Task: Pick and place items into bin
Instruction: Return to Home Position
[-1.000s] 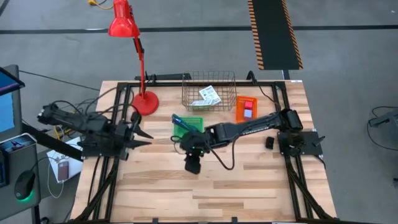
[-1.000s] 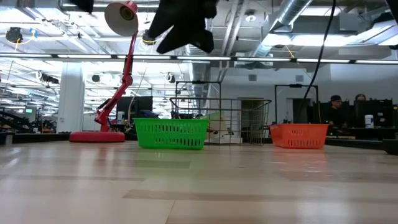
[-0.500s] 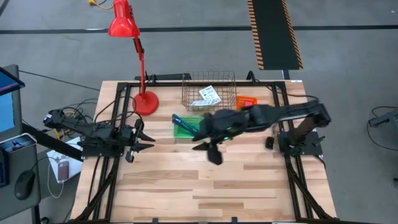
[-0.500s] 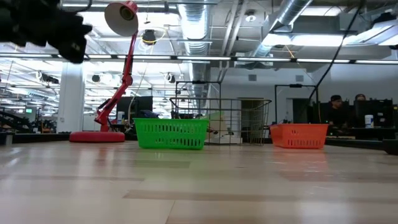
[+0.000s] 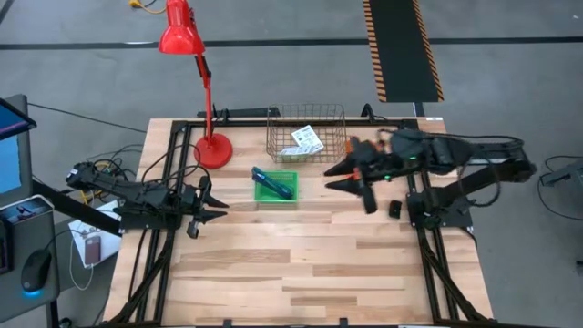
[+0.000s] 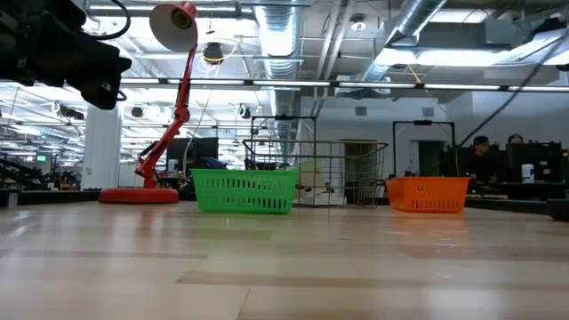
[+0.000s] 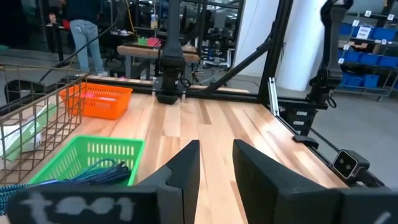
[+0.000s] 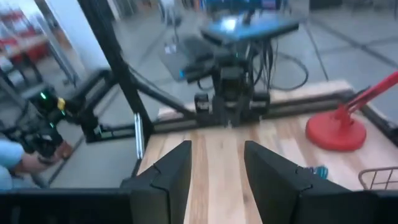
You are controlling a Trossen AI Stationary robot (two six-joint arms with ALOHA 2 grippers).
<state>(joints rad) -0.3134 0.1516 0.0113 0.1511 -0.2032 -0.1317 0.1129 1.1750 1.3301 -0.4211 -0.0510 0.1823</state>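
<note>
The green basket [image 5: 276, 186] holds a bundle of teal and dark blue cord [image 5: 274, 179], lying slantwise in it. The white printed packet [image 5: 307, 138] lies in the wire basket [image 5: 306, 133]. The orange basket [image 5: 359, 148] is mostly hidden by my right arm, so the two blocks do not show. My right gripper [image 5: 339, 173] hovers open and empty beside the orange basket, pointing at the table's left. My left gripper [image 5: 221, 207] is open and empty at the left side, pointing right.
The red desk lamp stands with its base [image 5: 212, 150] at the far left, its arm rising over the table's far edge. The three baskets sit in a row along the far half. Bare wood [image 5: 301, 264] fills the near half. People show in the room beyond.
My right gripper has swung up from the table's middle, near the green basket, toward the far right, and now points left beside the orange basket. It has stayed open and empty. My left gripper has shifted a little toward the near edge.
</note>
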